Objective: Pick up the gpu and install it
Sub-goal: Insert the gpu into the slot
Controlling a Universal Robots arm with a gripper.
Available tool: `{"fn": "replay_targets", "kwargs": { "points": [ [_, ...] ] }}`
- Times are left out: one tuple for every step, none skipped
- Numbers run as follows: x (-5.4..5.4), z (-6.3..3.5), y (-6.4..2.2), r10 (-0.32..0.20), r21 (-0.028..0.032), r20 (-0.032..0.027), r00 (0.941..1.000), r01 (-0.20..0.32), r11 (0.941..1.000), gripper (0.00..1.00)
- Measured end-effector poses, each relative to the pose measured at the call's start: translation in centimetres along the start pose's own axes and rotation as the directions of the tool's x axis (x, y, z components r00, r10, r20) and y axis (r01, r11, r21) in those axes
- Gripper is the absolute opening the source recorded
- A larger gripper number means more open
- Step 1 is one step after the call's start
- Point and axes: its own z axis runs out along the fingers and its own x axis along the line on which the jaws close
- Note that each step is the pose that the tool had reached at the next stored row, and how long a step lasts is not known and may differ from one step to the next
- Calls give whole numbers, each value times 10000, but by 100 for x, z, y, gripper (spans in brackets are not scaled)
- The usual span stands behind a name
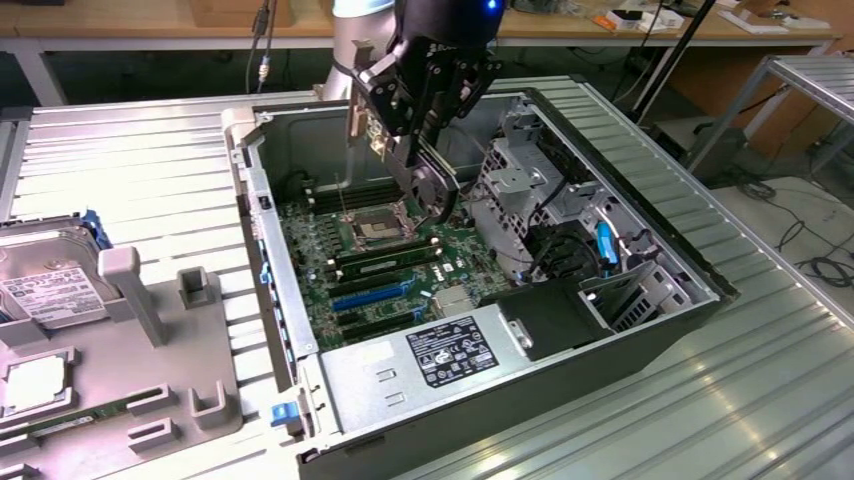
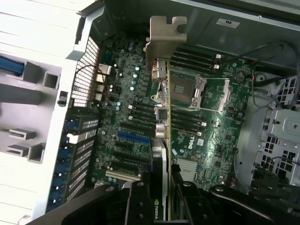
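At the exterior view's left a grey moulded tray (image 1: 160,330) lies on the ribbed metal bench (image 1: 134,150). It holds a silver hard drive (image 1: 47,290) with a white label, and a small square part (image 1: 34,385) sits in a nearer recess. Next comes the open computer case (image 1: 271,265), lying on its side with the panel off. A green motherboard (image 1: 387,275) covers its floor, carrying the processor socket (image 1: 374,230) and a blue slot (image 1: 374,297). The gripper (image 1: 416,150) is above the opening, its jaws clamped on the gpu (image 1: 438,195). The gpu hangs on edge above the case, over the board just beside the socket. In the wrist view the gpu (image 2: 162,117) runs from the gripper (image 2: 161,187) out to its silver bracket (image 2: 165,42), above the motherboard (image 2: 126,103) and alongside the blue slot (image 2: 133,137). Its edge does not touch the board. A labelled power supply (image 1: 447,352) fills the near end of the case. Further right stand a grey drive cage (image 1: 514,185) and a blue cable (image 1: 603,243). Behind the ribbed bench is a wooden bench (image 1: 134,25). At the exterior view's right, cables trail over the floor (image 1: 787,215).
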Motion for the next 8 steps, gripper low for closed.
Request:
{"fn": "replay_targets", "kwargs": {
  "points": [
    [-1,0,0,-41,0,-1,10000,41,10000,27],
    [-2,0,-1,-75,0,-2,10000,75,10000,27],
    [-3,0,-1,-122,0,-5,9999,122,9999,27],
    [-5,0,-1,-162,1,-6,9999,162,9999,27],
    [-6,0,-1,-218,1,-9,9998,218,9998,27],
    [-8,0,-2,-283,1,-11,9996,283,9996,27],
    [-9,0,-2,-330,1,-14,9995,330,9995,27],
    [-10,0,-2,-363,1,-15,9993,363,9993,27]
  ]
}}
